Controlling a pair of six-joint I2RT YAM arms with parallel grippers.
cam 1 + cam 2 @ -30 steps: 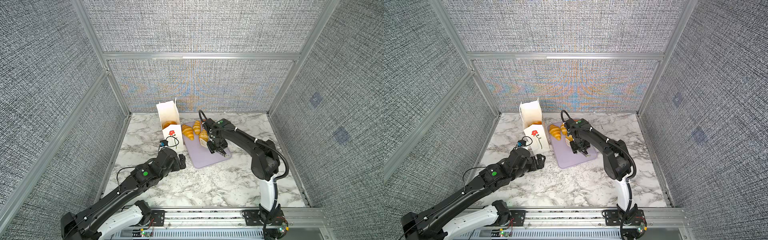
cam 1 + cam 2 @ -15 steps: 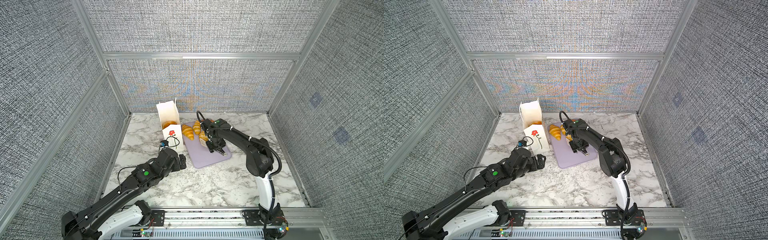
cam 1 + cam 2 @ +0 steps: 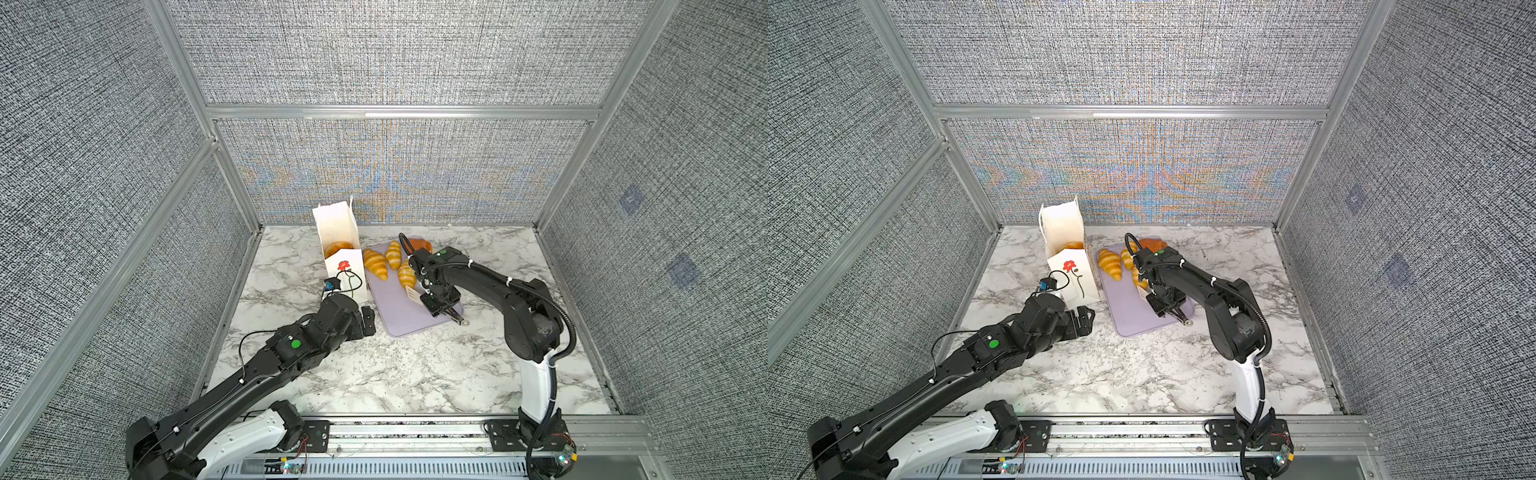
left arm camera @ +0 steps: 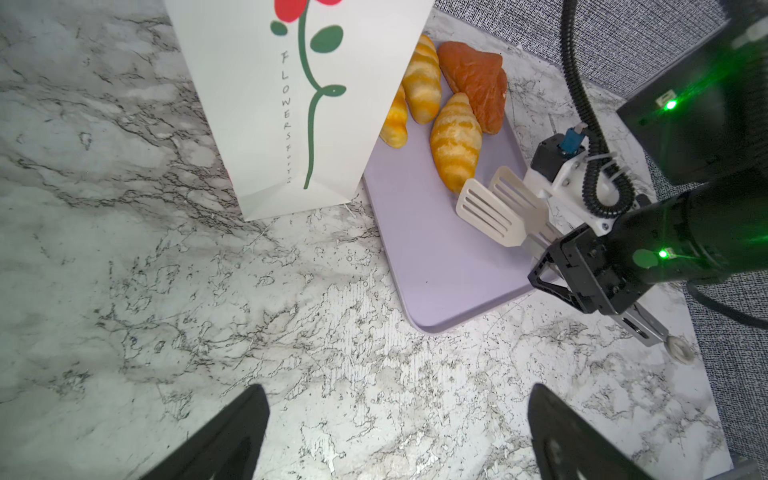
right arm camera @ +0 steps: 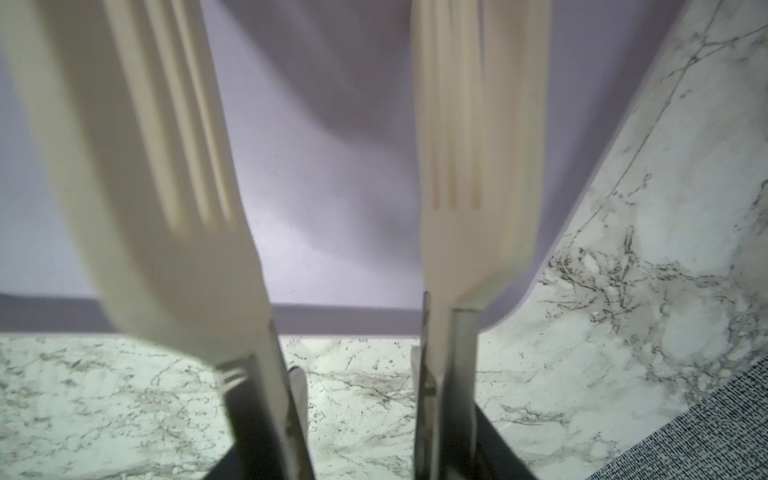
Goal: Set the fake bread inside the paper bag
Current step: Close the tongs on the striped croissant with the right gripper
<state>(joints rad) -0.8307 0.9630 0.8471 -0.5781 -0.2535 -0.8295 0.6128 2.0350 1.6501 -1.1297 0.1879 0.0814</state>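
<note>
right fingers have squeezed the tongs narrower, blades apart, empty, tips just beside nearest croissant on tray | left fingers stay wide over table by paper bag | grab pending

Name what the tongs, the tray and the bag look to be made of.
The tongs: cream matte slotted heads, probably plastic, on brushed-metal arms with a grey sheen. The tray: lilac, smooth, matte, likely plastic or silicone. The paper bag: white matte paper, creased fold at its base.
</note>
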